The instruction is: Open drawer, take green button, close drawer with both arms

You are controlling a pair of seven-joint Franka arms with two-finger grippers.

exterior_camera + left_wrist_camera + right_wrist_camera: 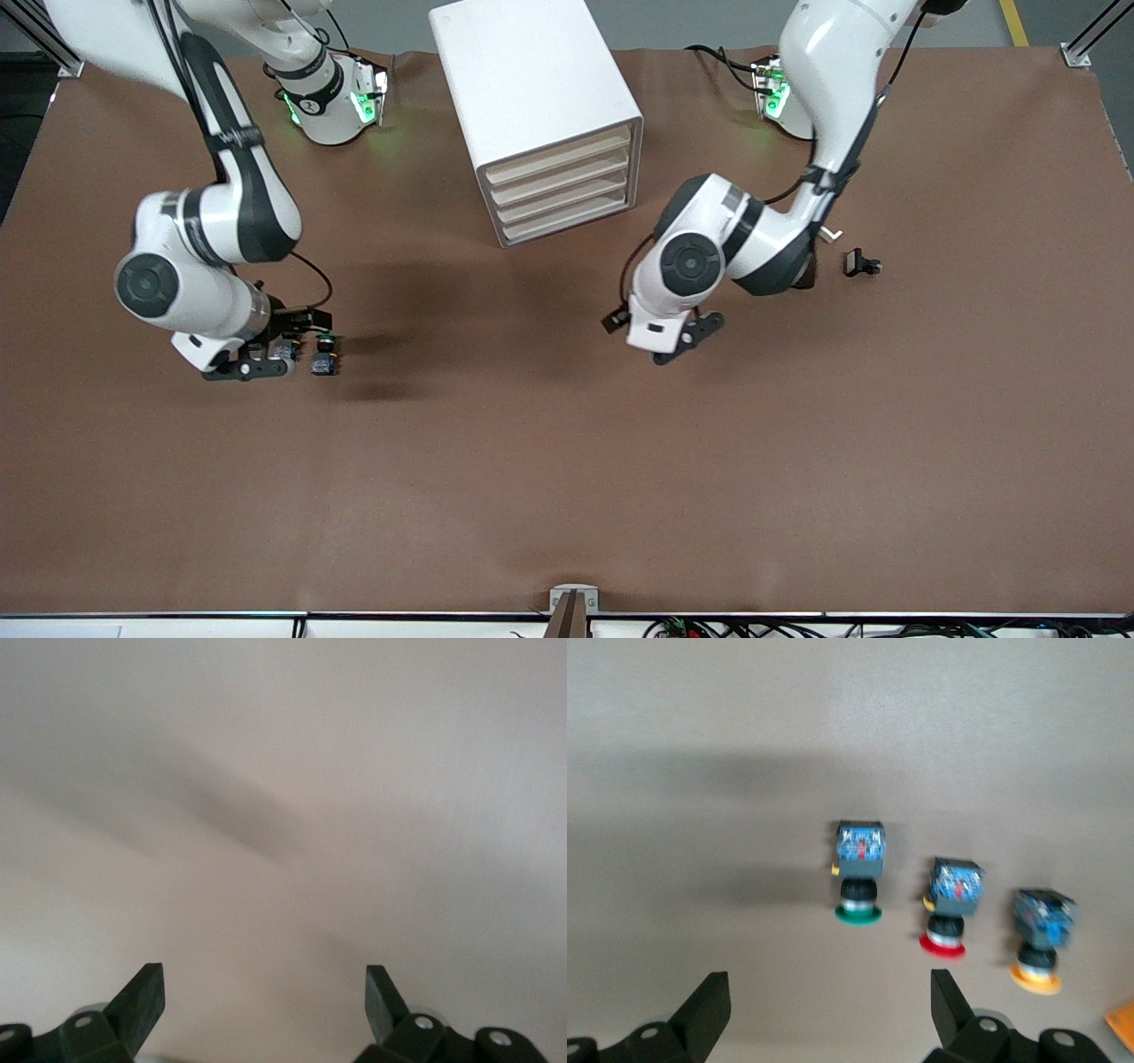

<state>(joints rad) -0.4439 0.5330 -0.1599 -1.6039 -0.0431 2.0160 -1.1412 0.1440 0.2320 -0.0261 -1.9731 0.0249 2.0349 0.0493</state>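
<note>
The white cabinet [532,80] stands at the middle of the table near the arms' bases, and all its drawers are shut, including the lower ones [567,220]. The green-capped button [326,339] lies on the table toward the right arm's end. In the right wrist view it [858,879] lies on its side, beside a red-capped button [950,904] and a yellow-capped one [1041,939]. My right gripper [248,368] [830,992] is open and empty, well above the table near these buttons. My left gripper [687,341] [264,988] is open and empty over bare table, nearer the camera than the cabinet.
A small black part [861,263] lies on the brown table toward the left arm's end. An orange corner [1121,1023] shows at the edge of the right wrist view. The left wrist view shows only bare table [283,815].
</note>
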